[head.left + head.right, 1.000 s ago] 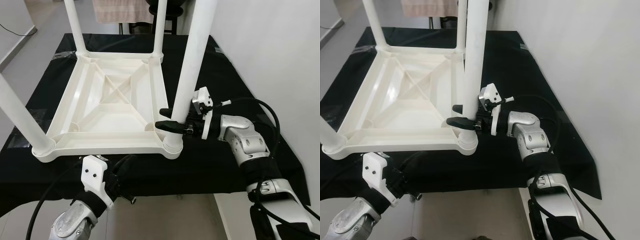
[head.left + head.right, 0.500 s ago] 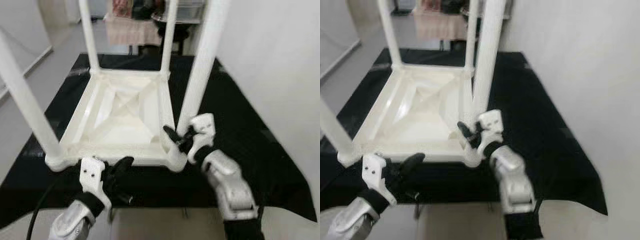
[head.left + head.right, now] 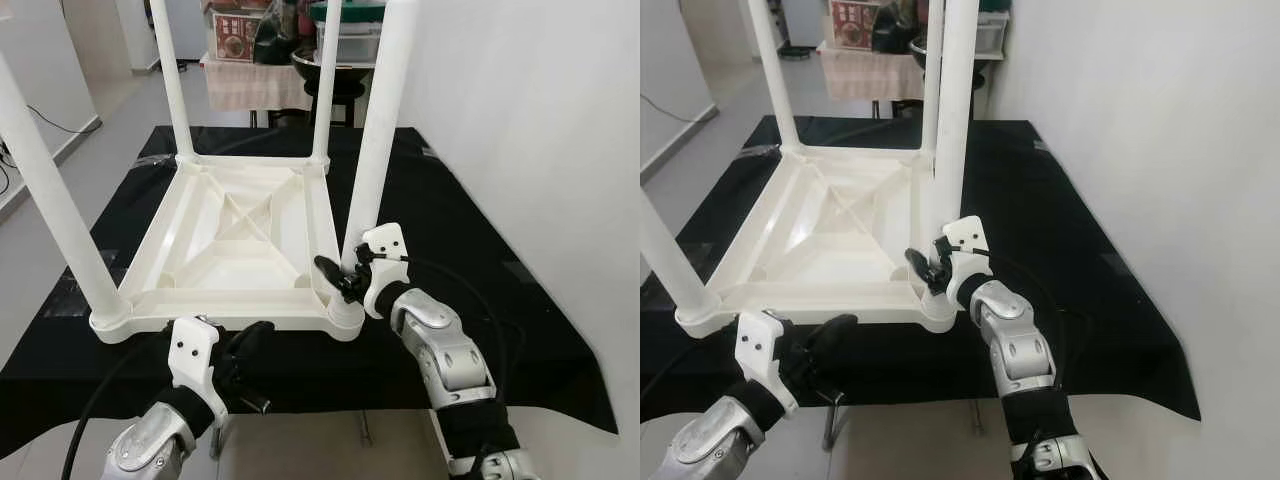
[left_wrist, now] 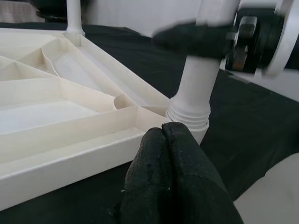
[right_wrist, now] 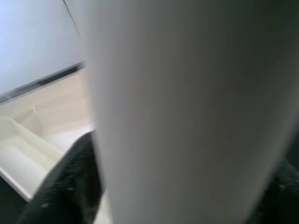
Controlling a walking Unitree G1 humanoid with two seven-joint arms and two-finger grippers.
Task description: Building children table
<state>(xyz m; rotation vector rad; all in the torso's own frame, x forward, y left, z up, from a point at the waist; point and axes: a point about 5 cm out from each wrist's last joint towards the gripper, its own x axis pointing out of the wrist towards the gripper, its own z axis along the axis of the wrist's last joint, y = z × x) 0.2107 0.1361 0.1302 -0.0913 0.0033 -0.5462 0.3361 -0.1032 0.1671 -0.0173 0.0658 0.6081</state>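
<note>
A white plastic children's table (image 3: 240, 230) lies upside down on a black-covered worktop, all its legs pointing up. My right gripper (image 3: 335, 275) is shut around the near-right leg (image 3: 378, 130), just above its socket (image 3: 345, 315) at the corner. In the right wrist view that leg (image 5: 187, 112) is very close, with a black finger (image 5: 70, 186) beside it. My left gripper (image 3: 258, 332) is shut on nothing, low at the worktop's front edge. Its fingertips (image 4: 168, 135) are just short of the table's near rim, close to the same corner.
The black cloth (image 3: 480, 260) reaches to the right and front edges of the worktop. A white wall (image 3: 540, 120) runs close along the right. Behind stand a towel-draped stand (image 3: 255, 80) and containers. Grey floor (image 3: 60, 130) lies to the left.
The camera has pulled back and tilted up. My right arm has swung from the right side to the near side of the leg, still holding it near the base. The left gripper has barely moved.
</note>
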